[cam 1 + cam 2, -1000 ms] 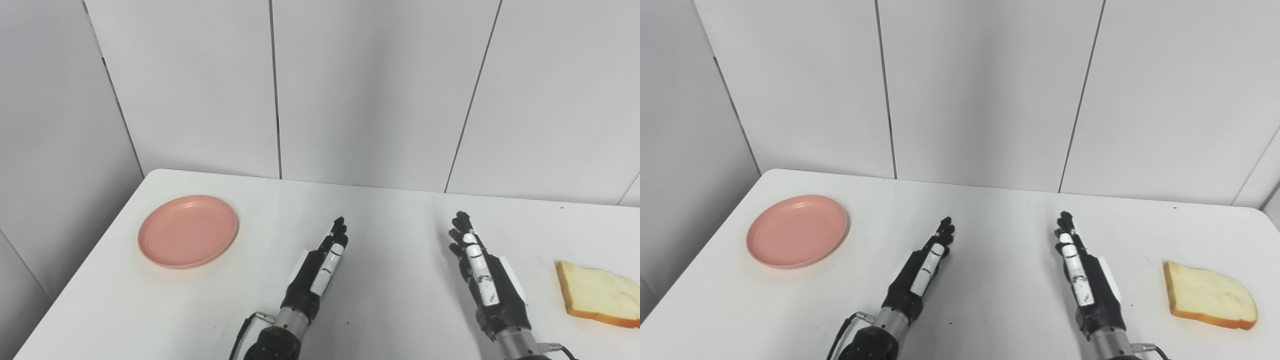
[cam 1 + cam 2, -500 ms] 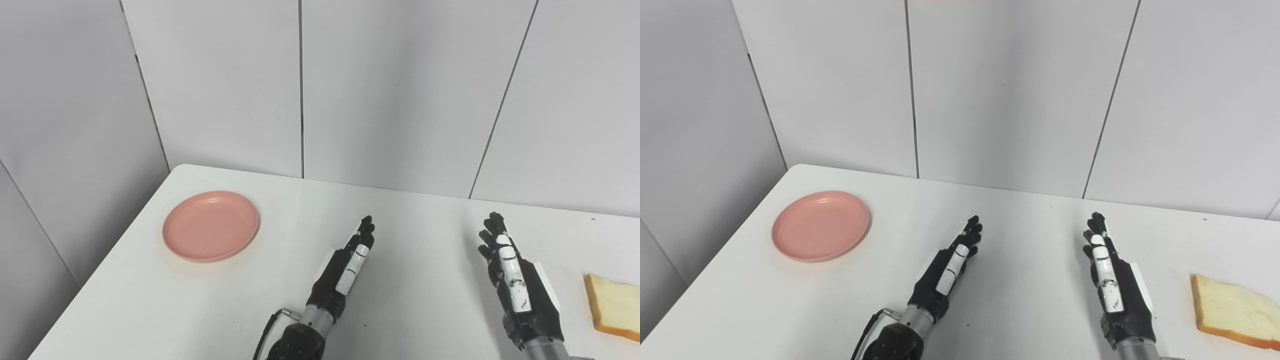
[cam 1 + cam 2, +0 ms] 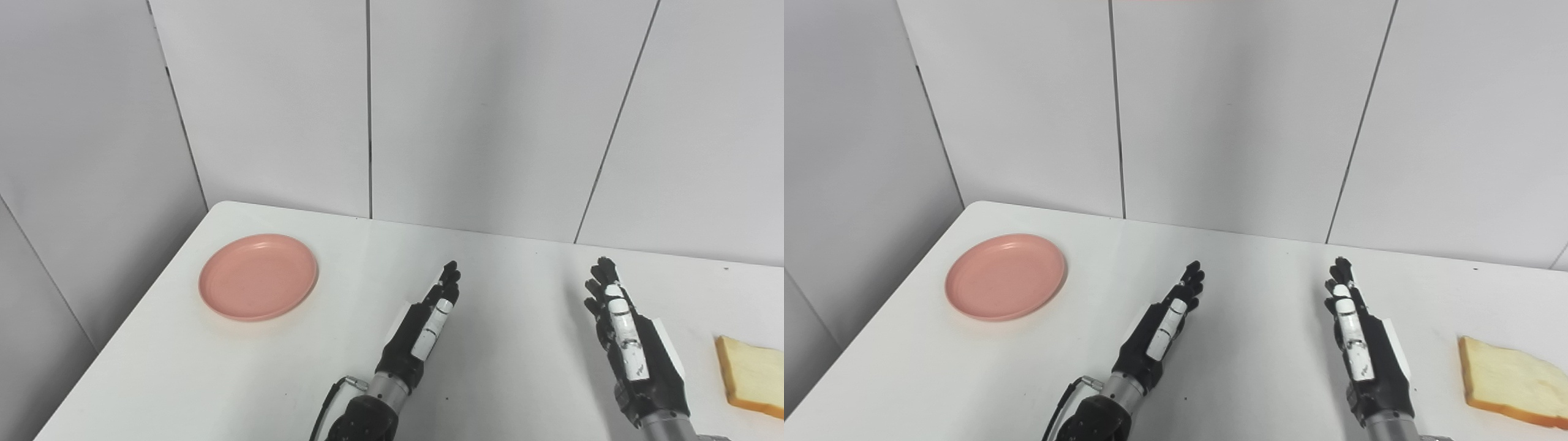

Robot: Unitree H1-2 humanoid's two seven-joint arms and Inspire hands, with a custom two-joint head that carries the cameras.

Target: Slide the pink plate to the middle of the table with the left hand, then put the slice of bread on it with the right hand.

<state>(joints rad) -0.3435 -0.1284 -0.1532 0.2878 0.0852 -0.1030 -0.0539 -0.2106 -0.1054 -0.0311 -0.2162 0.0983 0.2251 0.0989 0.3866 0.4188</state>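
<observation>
A pink plate (image 3: 258, 276) lies empty on the white table's far left part. The slice of bread (image 3: 1507, 383) lies flat near the table's right edge, partly cut off in the left eye view. My left hand (image 3: 425, 324) hovers over the middle of the table, fingers stretched out straight and holding nothing, well to the right of the plate. My right hand (image 3: 1360, 343) is held edge-up with fingers extended, open and empty, a short way left of the bread.
The white table (image 3: 527, 294) meets grey wall panels (image 3: 478, 110) along its back edge. Its rounded left corner and left edge (image 3: 131, 306) run just beside the plate. A thin cable (image 3: 1072, 389) hangs by the left wrist.
The camera swung left between one second and half a second ago, shifting the whole picture right. Since then both hands have edged slightly forward; plate and bread stay put.
</observation>
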